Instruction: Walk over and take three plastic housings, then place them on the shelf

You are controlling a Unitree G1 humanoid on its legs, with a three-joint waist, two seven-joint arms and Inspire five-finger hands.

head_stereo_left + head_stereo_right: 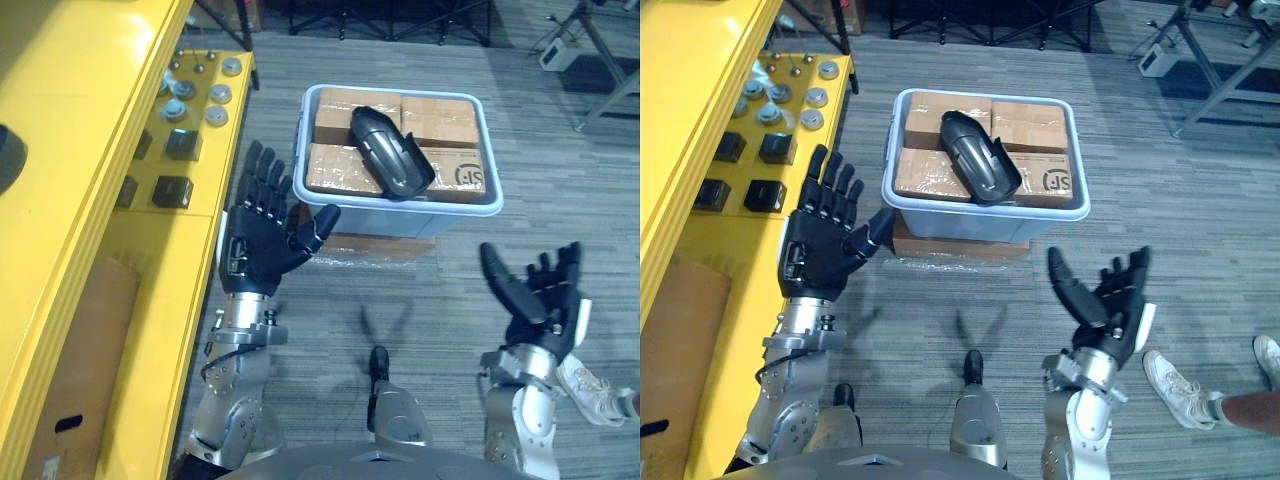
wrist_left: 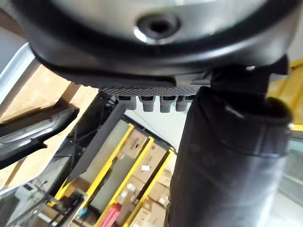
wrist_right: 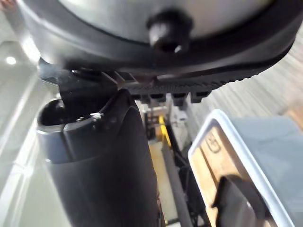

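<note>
A dark grey plastic housing (image 1: pixel 392 152) lies tilted on cardboard boxes (image 1: pixel 340 168) inside a pale blue bin (image 1: pixel 400 215) on the carpet ahead. My left hand (image 1: pixel 262 232) is raised, palm down and open, just left of the bin's near corner, holding nothing. My right hand (image 1: pixel 540 292) hangs open and empty below the bin's right end. The housing also shows in the right eye view (image 1: pixel 980 157). The yellow shelf (image 1: pixel 90 200) runs along the left side.
Several grey round parts (image 1: pixel 200 95) and black blocks (image 1: pixel 172 190) sit on the yellow shelf's lower level. The bin rests on a flat cardboard box (image 1: pixel 365 247). A person's white shoe (image 1: pixel 590 390) stands at the lower right. Black stands and a metal frame (image 1: pixel 600 50) stand farther back.
</note>
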